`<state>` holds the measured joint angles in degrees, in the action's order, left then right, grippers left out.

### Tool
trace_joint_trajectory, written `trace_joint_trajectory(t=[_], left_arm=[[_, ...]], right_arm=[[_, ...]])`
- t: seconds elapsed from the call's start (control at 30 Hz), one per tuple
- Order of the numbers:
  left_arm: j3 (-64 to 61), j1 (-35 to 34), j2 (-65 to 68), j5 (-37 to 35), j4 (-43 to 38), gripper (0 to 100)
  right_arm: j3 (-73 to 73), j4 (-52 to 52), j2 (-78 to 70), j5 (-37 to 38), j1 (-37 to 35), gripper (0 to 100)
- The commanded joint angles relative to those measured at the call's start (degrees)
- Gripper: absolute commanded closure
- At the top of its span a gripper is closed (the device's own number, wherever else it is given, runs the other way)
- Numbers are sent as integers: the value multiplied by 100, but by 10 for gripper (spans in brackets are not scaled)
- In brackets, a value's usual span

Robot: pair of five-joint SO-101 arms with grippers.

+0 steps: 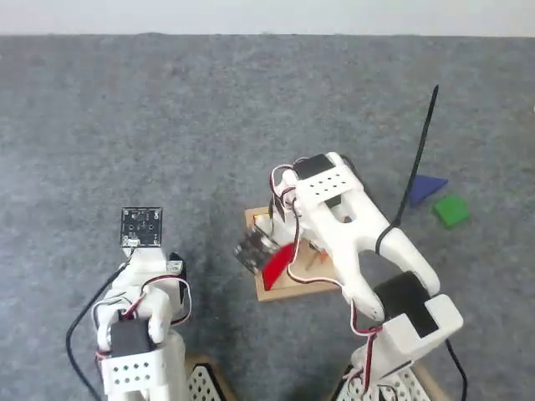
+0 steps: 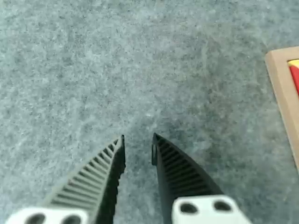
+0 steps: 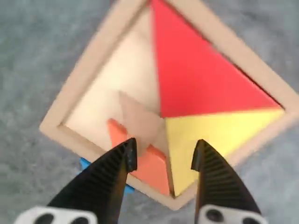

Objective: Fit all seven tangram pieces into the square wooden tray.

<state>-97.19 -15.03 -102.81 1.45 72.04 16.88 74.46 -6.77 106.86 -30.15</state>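
Two arms stand at the near edge of the grey felt table (image 1: pixel 167 125) in the high view: the left arm (image 1: pixel 138 284) at about 7 o'clock from the middle of the table, folded back over bare felt, and the right arm (image 1: pixel 351 242) at about 5 o'clock, stretched over the square wooden tray (image 1: pixel 280 292). The tray sits just below the table's middle, a pale wood frame with a red triangle (image 1: pixel 276 266) showing inside it beneath the right gripper (image 1: pixel 253 249). Well apart from the tray, at its 2 o'clock, a blue triangle (image 1: pixel 426 187) and a green square (image 1: pixel 451 210) lie near each other on the felt, beside a black cable (image 1: pixel 422 150). From the left wrist view, the left gripper (image 2: pixel 138 139) hangs over bare felt with its ribbed black fingers (image 2: pixel 105 168) a narrow gap apart and nothing between them; a corner of the tray's rim (image 2: pixel 280 84) shows off to one side. From the right wrist view, the right gripper (image 3: pixel 164 150) hovers over the tray with its fingers (image 3: pixel 112 172) spread wide and gripping nothing. Inside the raised rim (image 3: pixel 88 70), the large red triangle and a large yellow triangle (image 3: pixel 219 135) lie flat with edges touching, an orange piece (image 3: pixel 149 165) rests by the corner nearest the fingers, and part of the light wood floor (image 3: pixel 121 79) is bare. A blurred pale shape (image 3: pixel 140 116) above the orange piece is too indistinct to identify. A bright blue piece (image 3: pixel 85 164) peeks out from just outside the rim.
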Motion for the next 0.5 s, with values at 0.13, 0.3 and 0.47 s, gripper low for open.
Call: trace_joint_trajectory(t=[0.13, 0.3, 0.47], left_arm=[[75, -26, -114, 9, 18, 907], [75, -26, -114, 9, 18, 907], [75, -18, -114, 9, 18, 907]], right_arm=[[-387, -242, 1279, -3604, 145, 805], [466, -602, 2237, -6040, 119, 805], [1969, -1262, 2844, -7455, 286, 805]])
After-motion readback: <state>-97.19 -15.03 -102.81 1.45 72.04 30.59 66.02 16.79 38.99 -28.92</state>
